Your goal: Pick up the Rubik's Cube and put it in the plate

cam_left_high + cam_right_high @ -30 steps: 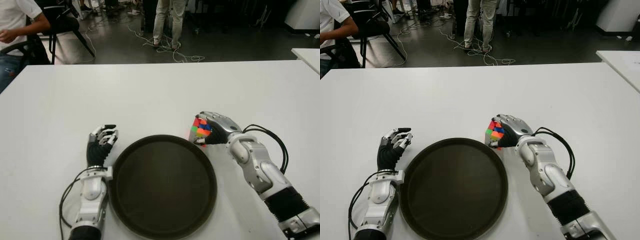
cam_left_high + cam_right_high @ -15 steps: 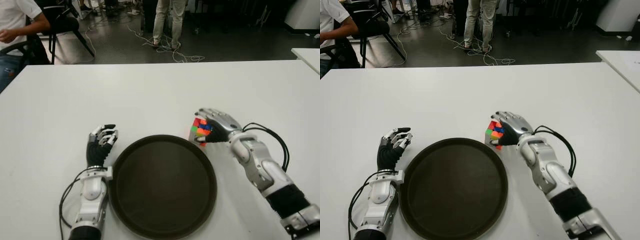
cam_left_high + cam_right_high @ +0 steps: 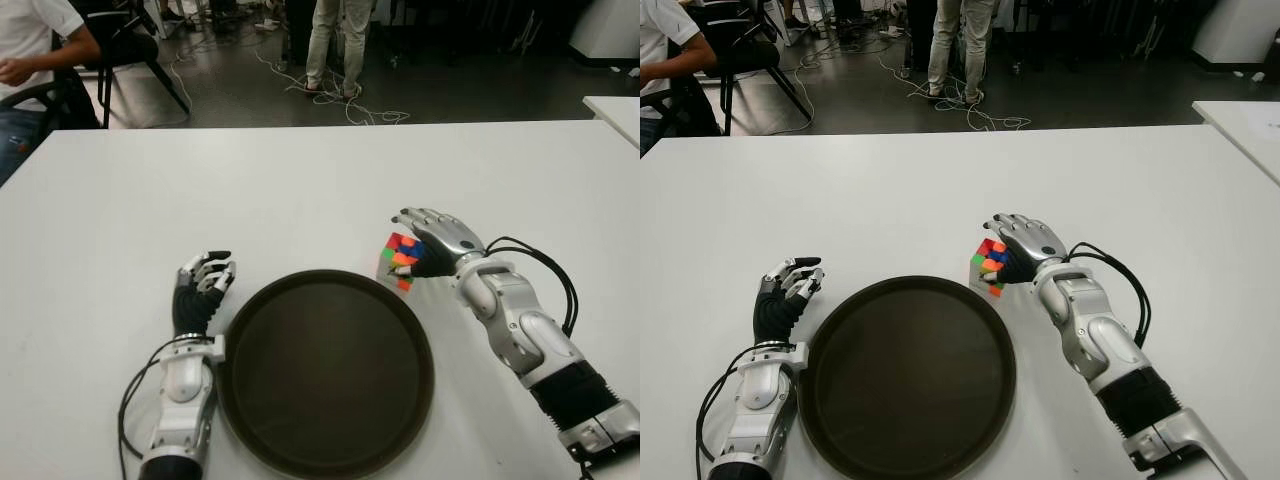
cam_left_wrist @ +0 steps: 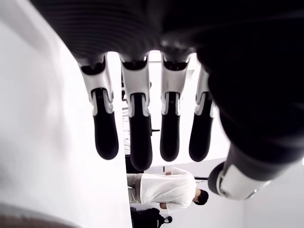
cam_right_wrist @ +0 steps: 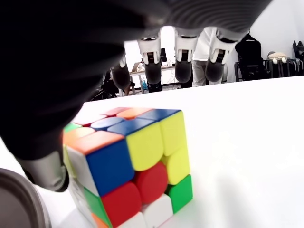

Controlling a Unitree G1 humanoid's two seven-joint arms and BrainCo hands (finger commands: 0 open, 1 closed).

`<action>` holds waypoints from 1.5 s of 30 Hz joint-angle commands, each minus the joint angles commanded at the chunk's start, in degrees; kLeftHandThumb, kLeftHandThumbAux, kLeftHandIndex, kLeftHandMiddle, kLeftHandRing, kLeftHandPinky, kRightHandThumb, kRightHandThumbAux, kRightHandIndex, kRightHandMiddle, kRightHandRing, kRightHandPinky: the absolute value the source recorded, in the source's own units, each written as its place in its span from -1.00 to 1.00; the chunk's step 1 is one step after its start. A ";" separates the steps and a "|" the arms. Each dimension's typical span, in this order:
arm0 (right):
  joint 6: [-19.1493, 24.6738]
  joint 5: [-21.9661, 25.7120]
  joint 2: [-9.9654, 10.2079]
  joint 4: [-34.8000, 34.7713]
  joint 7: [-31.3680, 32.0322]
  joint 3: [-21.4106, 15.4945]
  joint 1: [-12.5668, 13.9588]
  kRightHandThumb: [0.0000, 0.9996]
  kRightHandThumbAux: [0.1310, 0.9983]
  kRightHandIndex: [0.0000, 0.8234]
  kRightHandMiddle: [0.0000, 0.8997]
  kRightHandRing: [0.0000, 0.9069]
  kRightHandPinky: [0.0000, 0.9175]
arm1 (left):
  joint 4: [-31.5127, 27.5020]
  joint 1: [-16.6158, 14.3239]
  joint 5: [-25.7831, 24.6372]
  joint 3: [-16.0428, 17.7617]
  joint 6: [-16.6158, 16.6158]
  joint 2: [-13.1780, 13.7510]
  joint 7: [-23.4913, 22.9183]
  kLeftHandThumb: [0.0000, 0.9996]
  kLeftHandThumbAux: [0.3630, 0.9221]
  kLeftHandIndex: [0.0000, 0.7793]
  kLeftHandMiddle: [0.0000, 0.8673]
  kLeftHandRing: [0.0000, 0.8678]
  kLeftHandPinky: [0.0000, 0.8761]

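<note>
The Rubik's Cube [image 3: 400,258] stands on the white table [image 3: 300,190], just off the far right rim of the round dark plate [image 3: 300,440]. My right hand [image 3: 418,240] hovers over the cube, its fingers [image 5: 183,64] stretched out above it and clear of its top. The thumb [image 5: 45,166] stands beside the cube [image 5: 128,161], and nothing is gripped. My left hand [image 3: 200,285] shows idle beside the plate's left rim, with relaxed fingers [image 4: 135,128] holding nothing.
Past the table's far edge are a seated person [image 3: 30,50], a standing person's legs [image 3: 335,45], a chair and floor cables [image 3: 340,100]. A second white table [image 3: 615,110] shows at the right edge.
My right hand's fingers have uncurled from around the cube and now stretch out above it. The cube, plate and left hand stay where they were.
</note>
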 joint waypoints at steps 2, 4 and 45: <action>0.14 0.07 0.07 0.16 -0.09 0.03 -0.05 -0.53 0.09 -1.00 -1.00 -1.00 -0.89 | 0.15 -0.02 -0.04 0.01 -0.26 0.02 -0.08 0.41 0.24 0.07 -0.20 -0.11 -0.04; 0.21 0.14 0.08 0.24 -0.11 0.08 -0.09 -0.53 0.08 -1.00 -1.00 -1.00 -0.89 | 0.28 -0.05 -0.02 0.02 -0.45 0.05 -0.11 0.41 0.24 0.07 -0.20 -0.12 -0.04; -2.30 2.75 -0.23 4.61 4.06 1.15 -2.08 -0.59 0.11 -1.00 -1.00 -1.00 -0.90 | 1.31 -0.51 0.08 0.35 -1.25 -0.01 0.49 0.41 0.24 0.07 -0.20 -0.11 -0.03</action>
